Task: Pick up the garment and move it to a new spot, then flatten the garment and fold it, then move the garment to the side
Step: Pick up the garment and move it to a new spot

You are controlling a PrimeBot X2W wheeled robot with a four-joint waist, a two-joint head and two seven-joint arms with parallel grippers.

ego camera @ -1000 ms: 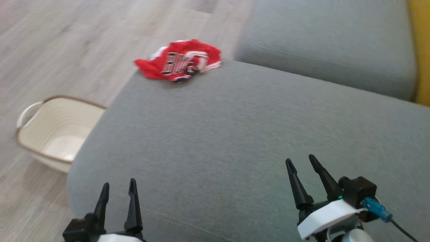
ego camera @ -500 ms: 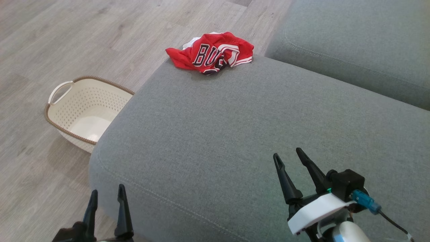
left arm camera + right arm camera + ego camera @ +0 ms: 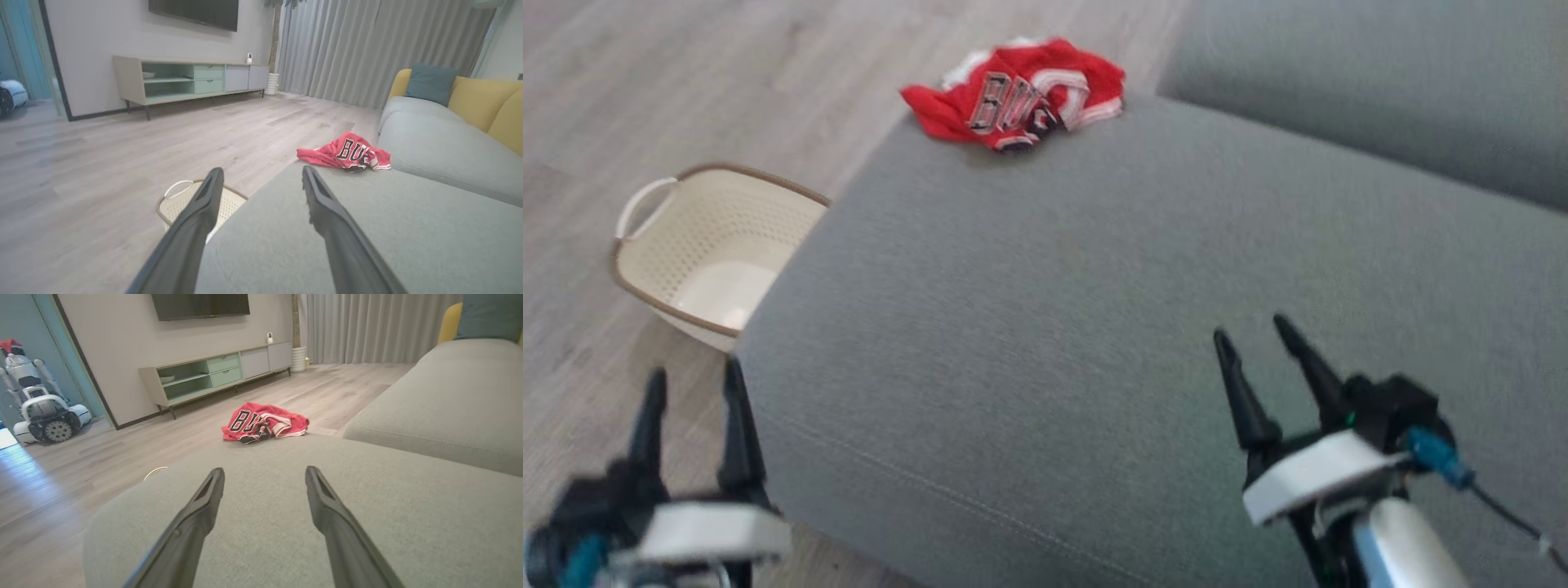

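Basket (image 3: 712,235), cream with a brown rim, stands on the floor (image 3: 645,82) at nine o'clock, against the grey sofa cushion (image 3: 1094,286); we note its perforated walls and pale bottom in plain sight. Left gripper (image 3: 693,371), seven o'clock, fingers spread wide, grasping nothing. Red garment (image 3: 1013,94) lies crumpled at twelve o'clock on the cushion's far edge. Right gripper (image 3: 1251,328), four o'clock, hangs over the cushion, likewise spread wide.

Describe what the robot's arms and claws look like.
Both the left claw and right claw have two long, black, tapering fingers on a black base with a white wrist collar. The right one carries a black box with a green light, a blue connector and a thin black cable; its forearm is pale silver. The left wrist shows a similar blue plug, blurred.
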